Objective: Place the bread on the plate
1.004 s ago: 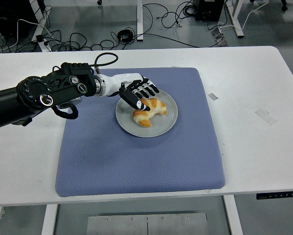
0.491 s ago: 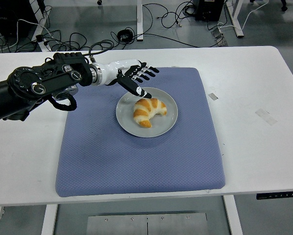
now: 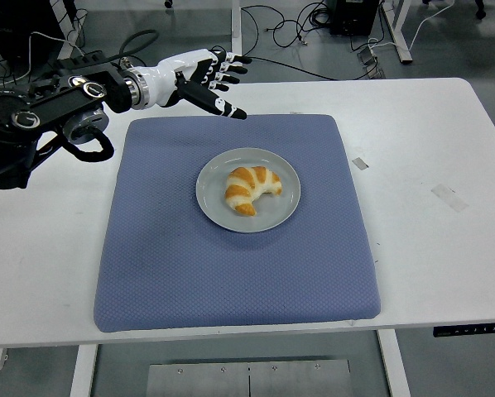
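Note:
A golden croissant lies on the round grey plate in the middle of the blue mat. My left hand is open with its fingers spread and holds nothing. It hovers over the mat's far left edge, up and to the left of the plate and well apart from it. The right arm is out of view.
The blue mat covers the middle of the white table. Two bits of tape lie on the table to the right of the mat. Cables and table legs show on the floor beyond the far edge.
My left hand has lifted off the croissant and drawn back up and to the left, away from the plate. The croissant stays on the plate.

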Robot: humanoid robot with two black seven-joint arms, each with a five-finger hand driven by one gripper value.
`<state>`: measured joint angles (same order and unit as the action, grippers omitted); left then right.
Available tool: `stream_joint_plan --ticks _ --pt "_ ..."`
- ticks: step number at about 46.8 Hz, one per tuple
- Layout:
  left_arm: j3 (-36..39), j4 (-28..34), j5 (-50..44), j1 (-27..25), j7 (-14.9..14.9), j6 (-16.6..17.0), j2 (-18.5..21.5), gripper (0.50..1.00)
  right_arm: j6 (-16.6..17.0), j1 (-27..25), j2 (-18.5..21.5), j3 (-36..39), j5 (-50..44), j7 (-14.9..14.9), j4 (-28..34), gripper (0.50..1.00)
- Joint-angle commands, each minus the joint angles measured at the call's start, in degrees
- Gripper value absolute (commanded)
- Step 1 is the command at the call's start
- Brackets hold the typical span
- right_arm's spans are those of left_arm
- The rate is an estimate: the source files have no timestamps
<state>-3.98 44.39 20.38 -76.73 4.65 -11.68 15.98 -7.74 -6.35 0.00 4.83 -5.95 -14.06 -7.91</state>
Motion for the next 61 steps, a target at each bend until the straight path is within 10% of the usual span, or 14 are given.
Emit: stream_joint_plan --ticks 1,61 --pt "-2.95 -0.45 -0.95 0.44 0.01 0.16 0.80 0.958 0.00 -0.06 0.00 0.00 -0.02 -0.01 0.00 1.000" --pt "-10.26 -21.10 -8.78 3.43 0.27 0.78 3.53 0.958 0.00 -0.06 0.00 0.00 -0.02 -0.01 0.00 1.000"
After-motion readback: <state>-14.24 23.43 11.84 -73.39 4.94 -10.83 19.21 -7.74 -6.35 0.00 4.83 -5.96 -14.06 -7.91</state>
